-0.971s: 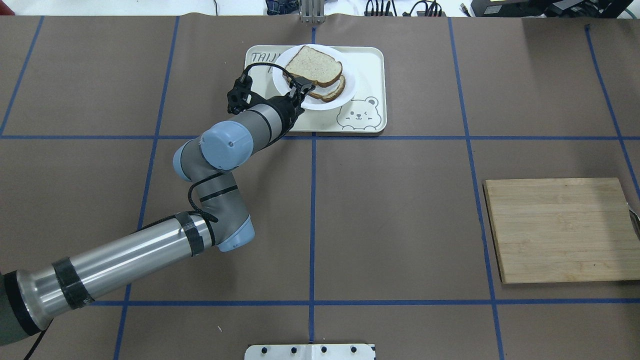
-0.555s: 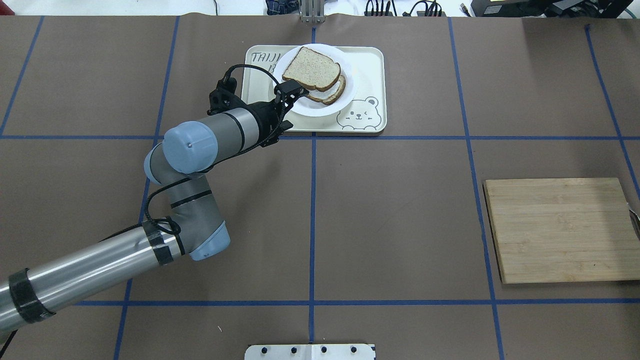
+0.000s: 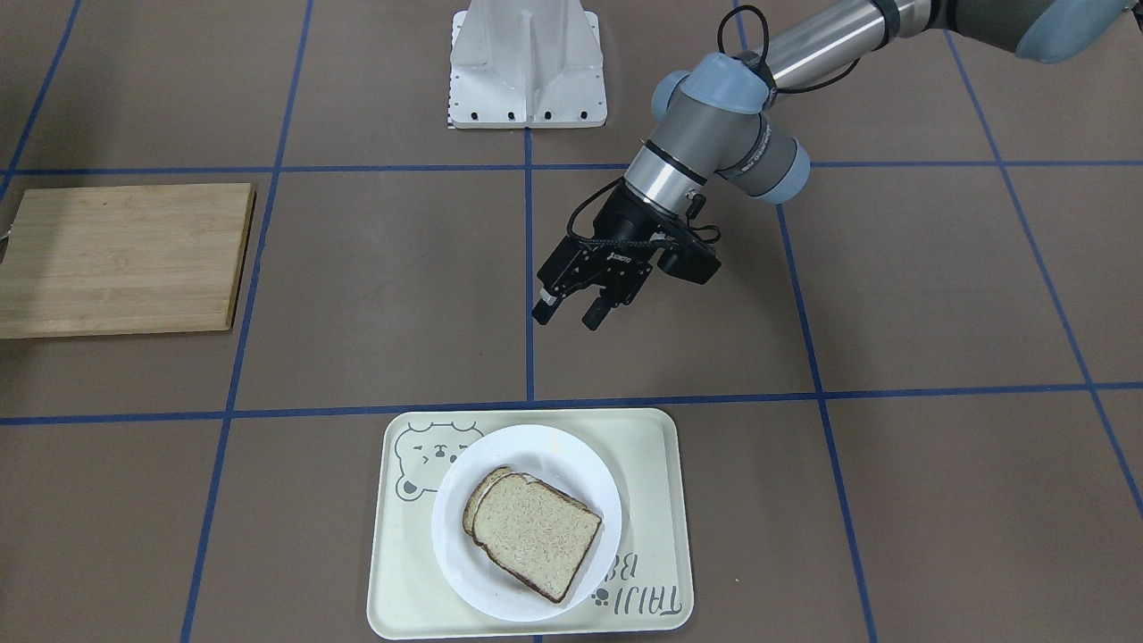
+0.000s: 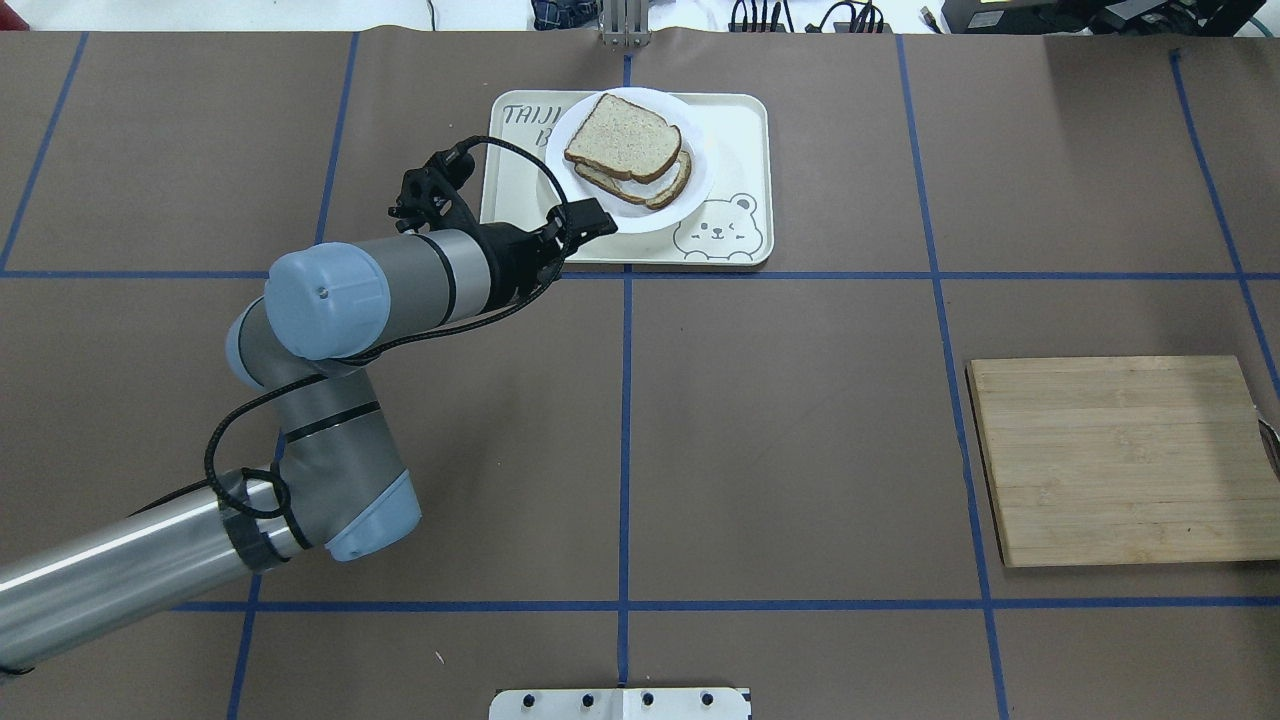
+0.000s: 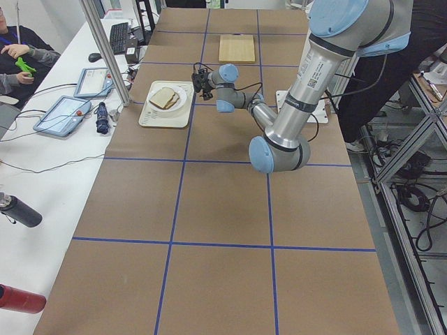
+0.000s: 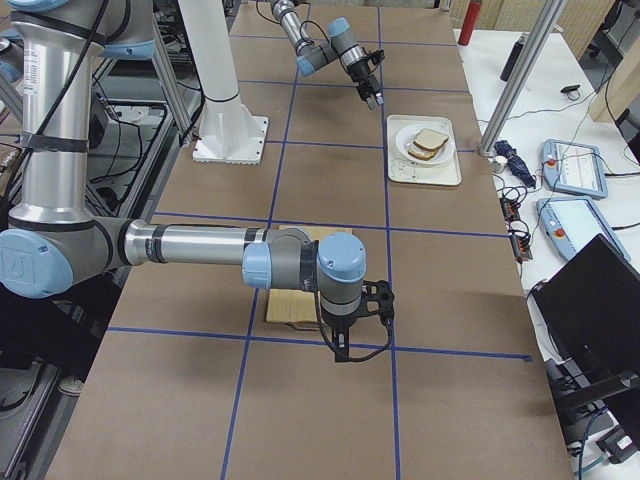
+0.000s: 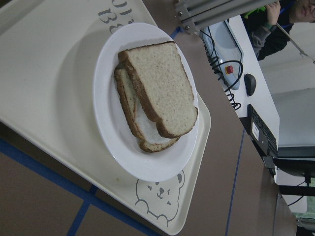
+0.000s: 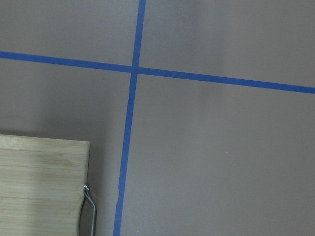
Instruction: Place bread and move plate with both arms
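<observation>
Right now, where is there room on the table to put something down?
The bare table between the tray and the board is free. Crowded: bread fills the plate, and the left hand hovers beside the tray.

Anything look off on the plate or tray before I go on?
Nothing spilled or damaged. The bread lies skewed on the lower slice, whose crust pokes out one side. The plate sits off-centre on the tray, covering part of its lettering. The left gripper is open, clear of both.
</observation>
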Controlling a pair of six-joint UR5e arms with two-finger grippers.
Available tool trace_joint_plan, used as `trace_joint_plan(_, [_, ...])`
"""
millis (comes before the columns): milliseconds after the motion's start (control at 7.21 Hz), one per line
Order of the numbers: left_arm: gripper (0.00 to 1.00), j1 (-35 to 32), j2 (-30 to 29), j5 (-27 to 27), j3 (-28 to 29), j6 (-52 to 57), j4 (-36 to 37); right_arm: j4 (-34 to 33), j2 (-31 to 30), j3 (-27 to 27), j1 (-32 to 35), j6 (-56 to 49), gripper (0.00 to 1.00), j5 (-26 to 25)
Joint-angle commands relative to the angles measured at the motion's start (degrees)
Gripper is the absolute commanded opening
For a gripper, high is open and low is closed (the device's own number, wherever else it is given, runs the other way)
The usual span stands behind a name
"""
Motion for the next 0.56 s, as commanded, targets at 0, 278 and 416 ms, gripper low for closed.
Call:
trace_joint_plan(0, [0.98,-4.09,9.66,-11.67,-7.69,25.84,4.80,-0.06,-0.32,-0.06,0.07,0.00,1.00,-0.13])
trace_joint_plan(278, [0.98,-13.58,10.66,-18.48,-11.47,45.95,23.35,0.03,-0.41,-0.15,0.07,0.09,1.00,-0.13])
trace_joint_plan(416, [0.98,-17.10,12.50,-18.41,-12.89,58.16,30.59,-0.06,-0.50,-0.24,0.07,0.09,1.00,-0.13])
